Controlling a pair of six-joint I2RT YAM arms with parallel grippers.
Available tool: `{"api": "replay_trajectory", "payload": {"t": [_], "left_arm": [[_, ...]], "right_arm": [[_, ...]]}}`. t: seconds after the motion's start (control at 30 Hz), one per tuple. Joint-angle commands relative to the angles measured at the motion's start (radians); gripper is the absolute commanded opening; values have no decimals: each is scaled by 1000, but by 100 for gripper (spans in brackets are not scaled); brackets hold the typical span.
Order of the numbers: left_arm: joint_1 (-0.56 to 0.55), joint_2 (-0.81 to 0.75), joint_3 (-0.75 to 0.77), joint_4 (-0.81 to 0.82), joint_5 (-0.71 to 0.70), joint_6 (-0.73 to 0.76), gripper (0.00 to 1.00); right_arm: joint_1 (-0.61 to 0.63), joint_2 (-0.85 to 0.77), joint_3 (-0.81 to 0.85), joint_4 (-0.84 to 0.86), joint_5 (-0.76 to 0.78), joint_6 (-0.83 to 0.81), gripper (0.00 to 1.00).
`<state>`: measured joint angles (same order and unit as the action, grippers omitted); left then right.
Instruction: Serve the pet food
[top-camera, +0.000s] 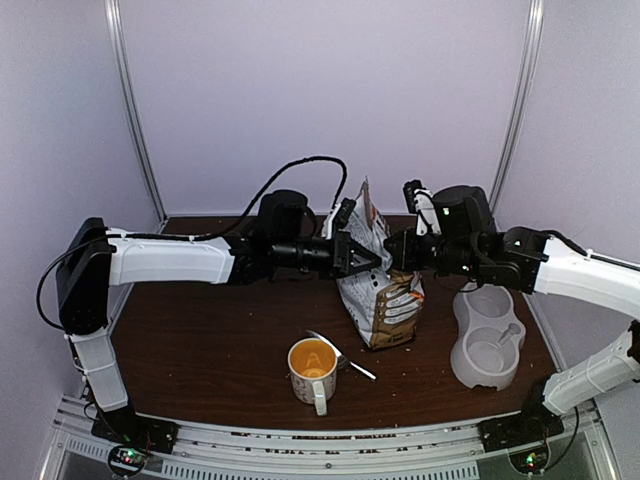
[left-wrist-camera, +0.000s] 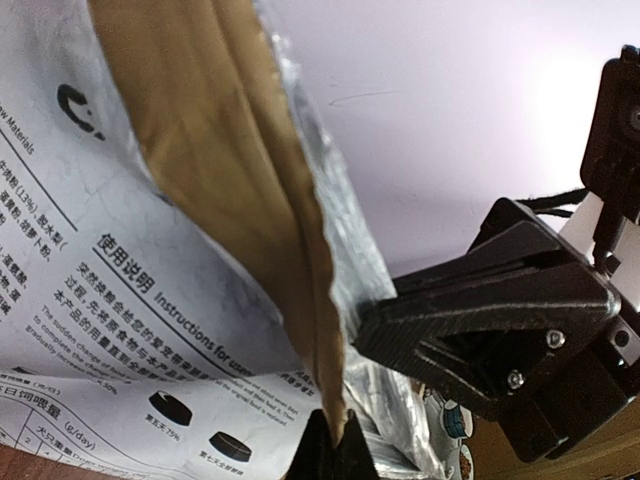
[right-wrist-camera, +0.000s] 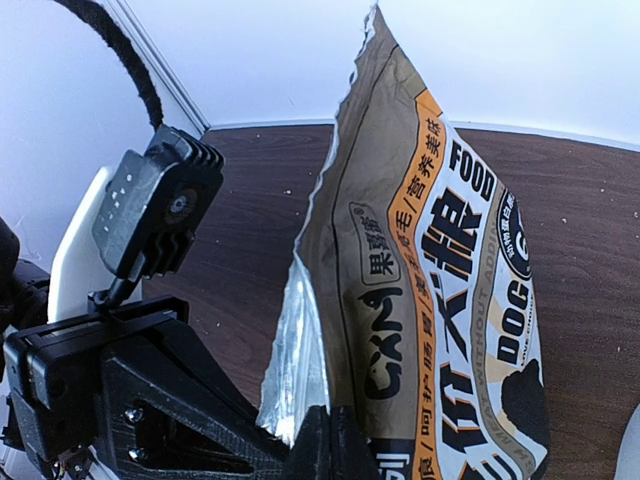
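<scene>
Nearest us, a white ceramic mug with an orange lining (top-camera: 312, 370) stands on the dark brown wooden table (top-camera: 200, 350), a metal spoon (top-camera: 345, 358) just beside it; we cannot tell what the mug holds. To the right, the translucent white double-bowl feeder (top-camera: 470, 375) shows no kibble. Behind them the white, tan and orange dog-food bag (top-camera: 385, 300) stands upright, the pet food hidden inside. Our left gripper (left-wrist-camera: 338, 445) and right gripper (right-wrist-camera: 328, 440) each pinch a torn lip. We judge the step to be opening the bag; next we must spread its mouth.

White-shelled arms (top-camera: 165, 260), black joints (top-camera: 285, 215), looping black cable (top-camera: 318, 158), silver screws (left-wrist-camera: 515, 378).
</scene>
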<state>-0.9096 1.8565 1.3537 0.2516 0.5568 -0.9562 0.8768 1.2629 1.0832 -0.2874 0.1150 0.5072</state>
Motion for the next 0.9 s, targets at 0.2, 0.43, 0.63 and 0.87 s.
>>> {"api": "replay_trajectory", "payload": {"t": [0.2, 0.43, 0.63, 0.87], "left_arm": [[35, -52, -28, -25, -102, 31, 0], [35, -140, -48, -53, -167, 118, 0], [35, -189, -12, -152, -182, 214, 0], [35, -204, 74, -333, -222, 304, 6]], "right_arm": [[11, -25, 28, -93, 70, -5, 0], [11, -23, 113, -192, 159, 7, 0], [12, 32, 242, -331, 240, 24, 0], [11, 55, 297, -355, 209, 20, 0]]}}
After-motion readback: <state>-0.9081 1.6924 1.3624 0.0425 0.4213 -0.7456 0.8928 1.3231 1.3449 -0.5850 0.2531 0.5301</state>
